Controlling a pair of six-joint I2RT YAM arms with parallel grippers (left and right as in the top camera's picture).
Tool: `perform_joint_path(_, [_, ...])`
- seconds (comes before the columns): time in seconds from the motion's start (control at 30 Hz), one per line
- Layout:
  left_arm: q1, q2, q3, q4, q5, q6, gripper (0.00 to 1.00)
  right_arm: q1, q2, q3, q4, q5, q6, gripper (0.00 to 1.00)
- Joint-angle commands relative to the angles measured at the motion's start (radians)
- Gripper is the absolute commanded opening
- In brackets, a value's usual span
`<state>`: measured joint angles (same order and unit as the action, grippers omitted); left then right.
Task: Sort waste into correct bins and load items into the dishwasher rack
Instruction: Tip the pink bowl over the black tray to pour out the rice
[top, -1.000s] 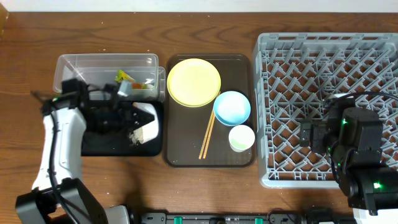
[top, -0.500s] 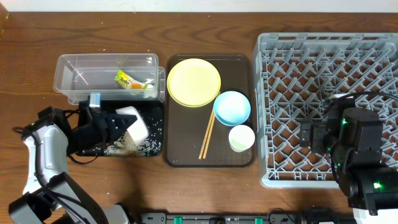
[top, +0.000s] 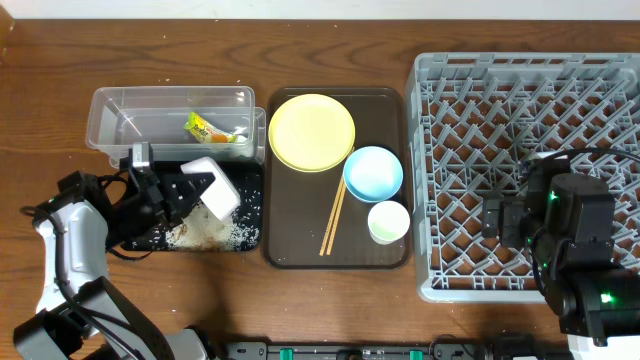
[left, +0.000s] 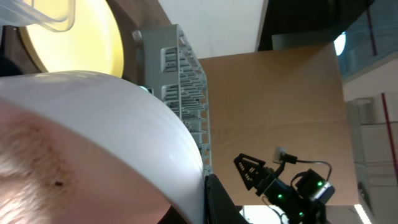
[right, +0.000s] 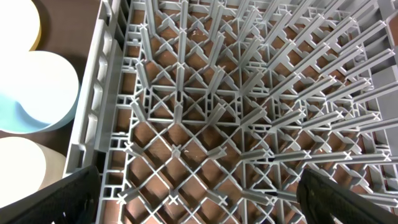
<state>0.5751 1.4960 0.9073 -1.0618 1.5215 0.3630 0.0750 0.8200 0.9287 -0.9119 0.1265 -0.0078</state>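
Left gripper clamps the tipped white bowl over the black tray; right gripper spread above the rack.

Overhead is bright, evenly lit from above and sharp throughout, with only short soft shadows; small highlights sit on the tub rim near the far left corner of the bench. Left wrist: bowl right against the lens, soft and out of focus, plate blown out, background bright. Right wrist: rack crisp, bars bow toward frame edges, fingertips dark and blurred.
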Motion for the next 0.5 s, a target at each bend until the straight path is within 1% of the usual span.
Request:
perform_joint_path(0.0, [0.005,0.002,-0.006,0.004,0.051,-0.005,0.06,-0.008,-0.002,0.018,-0.006,-0.004,0.003,0.99])
perform_joint_path(0.1, [0.005,0.002,-0.006,0.005,0.051,-0.008,0.06,-0.008,-0.002,0.018,-0.008,-0.004,0.003,0.99])
perform_joint_path(0.17, [0.005,0.002,-0.006,0.005,0.051,-0.034,0.06,-0.008,-0.002,0.018,-0.012,-0.004,0.003,0.99])
perform_joint_path(0.23, [0.005,0.002,-0.006,0.005,0.051,-0.114,0.06,-0.008,-0.002,0.018,-0.013,-0.004,0.003,0.99])
perform_joint_path(0.33, [0.005,0.002,-0.006,0.005,0.051,-0.185,0.06,-0.008,-0.002,0.018,-0.013,-0.004,0.003,0.99])
perform_joint_path(0.47, [0.005,0.002,-0.006,0.018,0.051,-0.185,0.06,-0.008,-0.002,0.018,-0.013,-0.004,0.003,0.99])
